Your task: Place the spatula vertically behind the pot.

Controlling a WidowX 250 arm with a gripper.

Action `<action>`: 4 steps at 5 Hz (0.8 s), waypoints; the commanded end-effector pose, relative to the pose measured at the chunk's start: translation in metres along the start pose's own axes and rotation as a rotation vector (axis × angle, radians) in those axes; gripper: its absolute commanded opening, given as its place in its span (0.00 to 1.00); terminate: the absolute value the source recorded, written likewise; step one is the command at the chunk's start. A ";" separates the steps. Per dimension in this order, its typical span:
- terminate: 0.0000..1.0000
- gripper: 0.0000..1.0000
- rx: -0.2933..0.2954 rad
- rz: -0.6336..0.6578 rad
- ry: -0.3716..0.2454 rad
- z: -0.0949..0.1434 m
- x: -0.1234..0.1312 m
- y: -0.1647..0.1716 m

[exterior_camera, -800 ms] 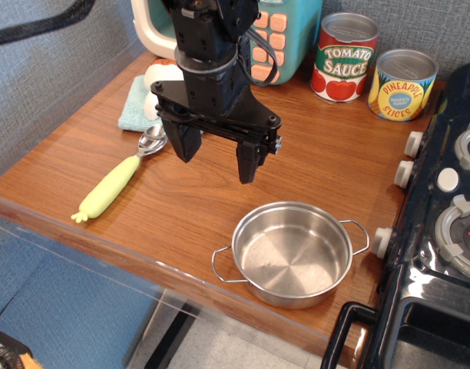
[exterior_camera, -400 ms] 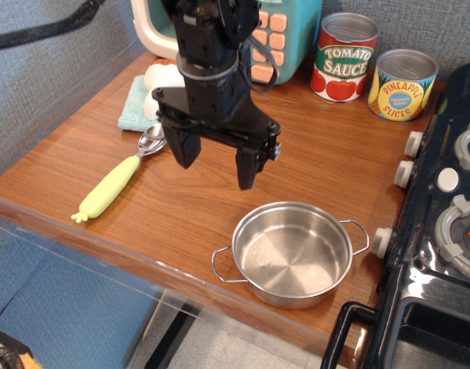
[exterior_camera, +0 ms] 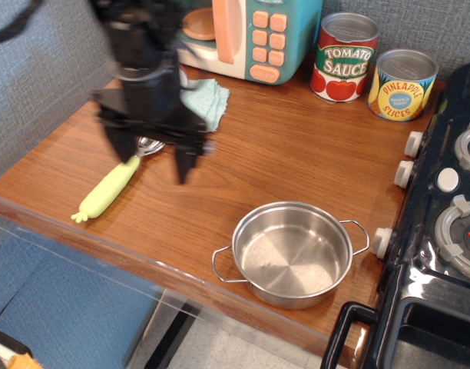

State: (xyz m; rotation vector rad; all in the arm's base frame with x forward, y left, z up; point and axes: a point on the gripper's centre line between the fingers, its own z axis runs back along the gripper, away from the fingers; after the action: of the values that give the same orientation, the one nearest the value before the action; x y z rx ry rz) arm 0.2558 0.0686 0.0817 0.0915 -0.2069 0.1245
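So the gripper (exterior_camera: pixel 151 156) was hanging over the left part of the desk, motion-blurred, with its two dark fingers (exterior_camera: pixel 182 164) spread wide apart and nothing held between them. It sat right above the head end of the spatula (exterior_camera: pixel 109 188), whose silver head was mostly hidden behind the arm. The spatula itself lay flat on the wood near the front left corner of the desk, pale yellow-green handle pointing diagonally toward the front edge, lobed tip closest to that edge.

The pot (exterior_camera: pixel 292 253) was sitting upright and empty near the front edge, more toward the right side, just beside the black stove (exterior_camera: pixel 442 231). It was well apart from the spatula, with bare wood between them.

Along the back edge there was a teal toy microwave (exterior_camera: pixel 254 34), a light blue cloth (exterior_camera: pixel 204 101) lying in front of it, and two tins toward the back right corner: the tomato sauce tin (exterior_camera: pixel 343 57) and the pineapple slices tin (exterior_camera: pixel 402 84), standing just beside each other
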 end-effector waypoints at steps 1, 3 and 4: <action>0.00 1.00 0.076 0.041 0.049 -0.030 -0.015 0.061; 0.00 1.00 0.095 0.070 0.110 -0.062 -0.021 0.073; 0.00 1.00 0.105 0.070 0.128 -0.071 -0.022 0.072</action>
State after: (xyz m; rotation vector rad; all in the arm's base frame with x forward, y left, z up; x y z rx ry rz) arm 0.2402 0.1448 0.0098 0.1753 -0.0664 0.2129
